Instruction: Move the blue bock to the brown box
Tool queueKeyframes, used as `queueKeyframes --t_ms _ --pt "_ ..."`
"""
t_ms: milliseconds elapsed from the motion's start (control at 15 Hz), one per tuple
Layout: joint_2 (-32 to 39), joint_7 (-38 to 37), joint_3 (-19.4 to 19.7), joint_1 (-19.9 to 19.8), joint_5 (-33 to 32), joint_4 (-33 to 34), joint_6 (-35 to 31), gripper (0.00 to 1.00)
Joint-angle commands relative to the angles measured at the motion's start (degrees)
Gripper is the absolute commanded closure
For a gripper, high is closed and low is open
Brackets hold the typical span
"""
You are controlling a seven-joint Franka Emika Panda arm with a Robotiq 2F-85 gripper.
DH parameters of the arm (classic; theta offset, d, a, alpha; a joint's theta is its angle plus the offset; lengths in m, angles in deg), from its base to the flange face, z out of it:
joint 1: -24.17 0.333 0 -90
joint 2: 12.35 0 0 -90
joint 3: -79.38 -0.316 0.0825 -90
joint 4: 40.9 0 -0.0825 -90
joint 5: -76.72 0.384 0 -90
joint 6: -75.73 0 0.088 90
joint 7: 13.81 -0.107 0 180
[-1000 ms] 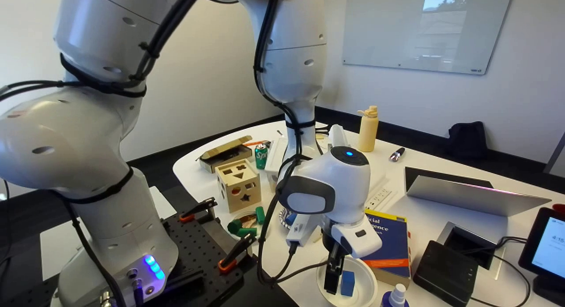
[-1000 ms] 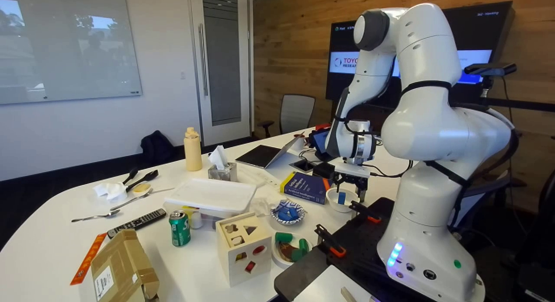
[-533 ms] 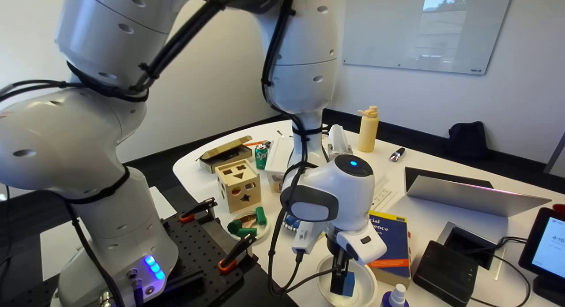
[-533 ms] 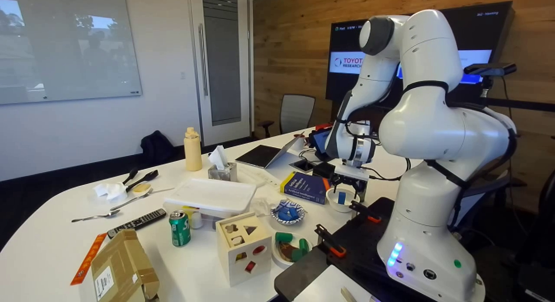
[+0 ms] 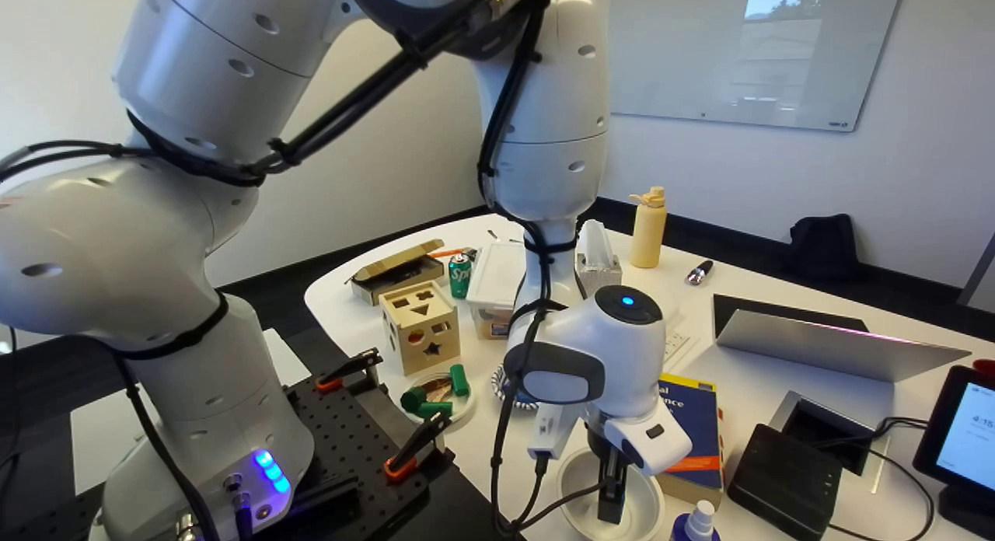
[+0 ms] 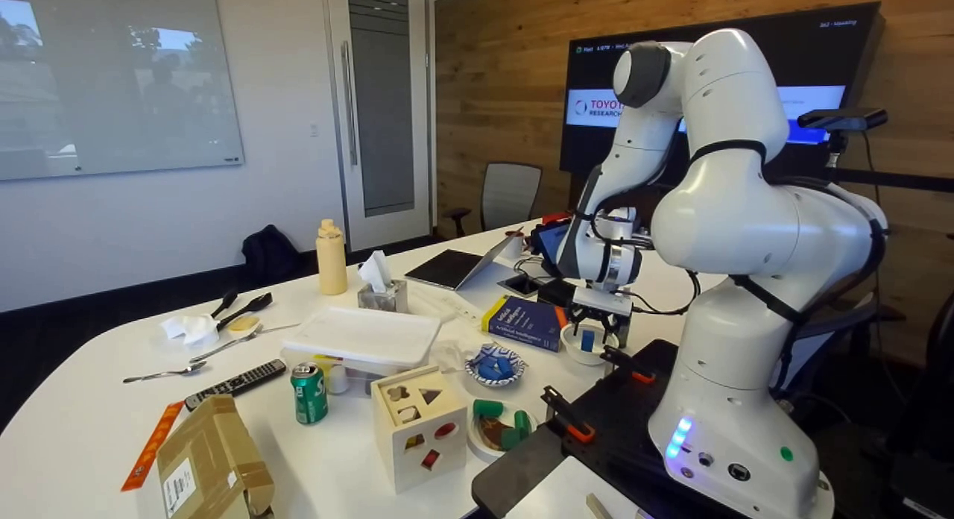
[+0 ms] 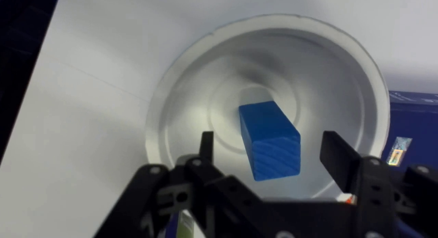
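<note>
The blue block point(image 7: 270, 139) stands upright in a white bowl point(image 7: 159, 128). In an exterior view the block point(image 6: 587, 341) shows inside the bowl point(image 6: 572, 352); in an exterior view my gripper point(image 5: 612, 498) hides it above the bowl point(image 5: 570, 506). In the wrist view my gripper point(image 7: 269, 142) is open, its fingers on either side of the block with gaps on both sides, not touching it. The brown cardboard box point(image 6: 212, 455) lies at the table's near left with its lid raised; it also shows in an exterior view point(image 5: 404, 280).
A thick blue book point(image 6: 525, 321) lies beside the bowl. A patterned bowl point(image 6: 492, 349) holds more blue blocks. Green blocks point(image 6: 488, 408) lie on a plate. A wooden shape-sorter cube point(image 6: 419, 437), a Sprite can point(image 6: 308, 396) and a lidded plastic container point(image 6: 365, 336) stand toward the cardboard box.
My gripper has shifted across the bowl and lowered until it is around the block. The block has not visibly moved. The gripper now covers it in an exterior view.
</note>
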State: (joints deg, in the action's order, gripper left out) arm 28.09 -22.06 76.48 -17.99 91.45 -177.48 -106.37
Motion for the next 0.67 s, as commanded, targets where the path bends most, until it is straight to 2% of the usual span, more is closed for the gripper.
queueKeyframes --t_ms 0,333,467,533,600 --pt "1.25 0.82 -0.52 -0.37 -0.90 0.69 -3.31 0.51" --pt "1.86 0.10 -0.21 0.07 -2.49 0.43 -6.20 0.88" --pt "-1.21 -0.39 0.51 2.17 -2.54 -1.74 -5.62 0.91" --pt "-3.28 -0.70 1.66 4.32 -2.34 -3.11 -4.74 0.91" --pt "-6.66 -1.17 4.22 8.62 -1.75 -5.32 -3.47 0.91"
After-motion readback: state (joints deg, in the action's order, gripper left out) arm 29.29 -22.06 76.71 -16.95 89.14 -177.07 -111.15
